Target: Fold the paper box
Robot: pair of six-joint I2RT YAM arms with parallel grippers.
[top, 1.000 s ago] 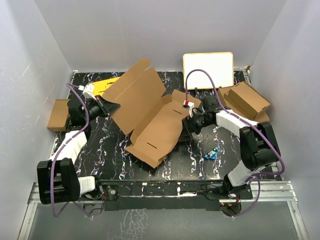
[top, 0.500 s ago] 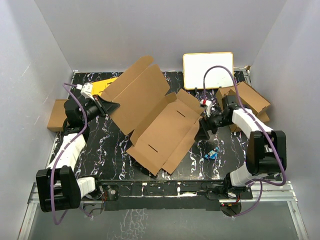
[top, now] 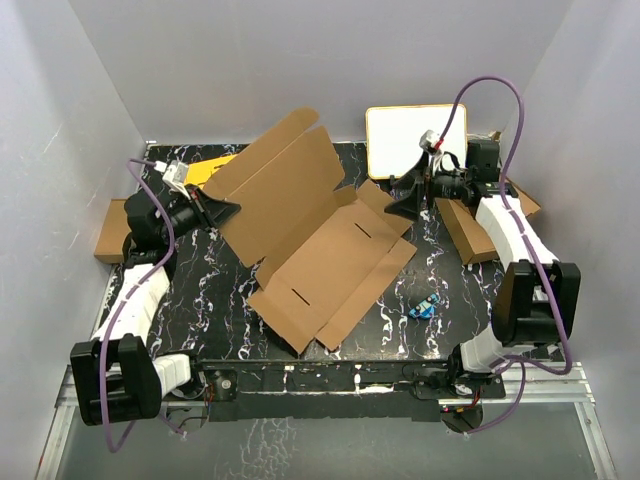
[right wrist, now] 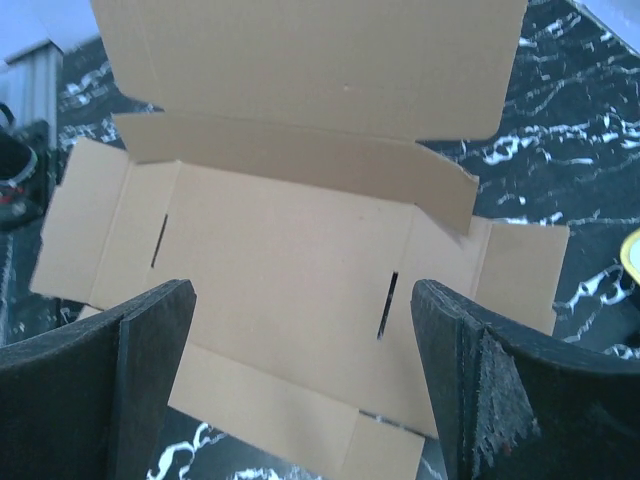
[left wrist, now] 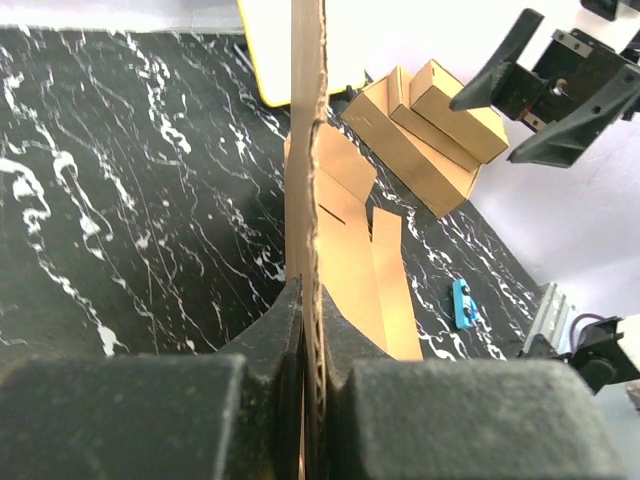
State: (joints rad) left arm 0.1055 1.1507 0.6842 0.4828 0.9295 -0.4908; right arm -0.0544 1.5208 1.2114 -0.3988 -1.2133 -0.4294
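Your left gripper point(top: 226, 212) is clamped tight on the raised lid panel of the plain brown corrugated cardboard mailer box point(top: 330, 265). The box lies opened out mid-table on the black marbled tabletop point(top: 420, 335), its lid tilted up toward the far-left corner. Your right gripper point(top: 405, 198) hovers near the far edge, its 2 fingers spread wide and holding nothing.

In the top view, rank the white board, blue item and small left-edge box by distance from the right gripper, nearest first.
1. White board, just behind the right gripper.
2. Blue item, in front, toward the arm bases.
3. Small box, far across at the left edge.
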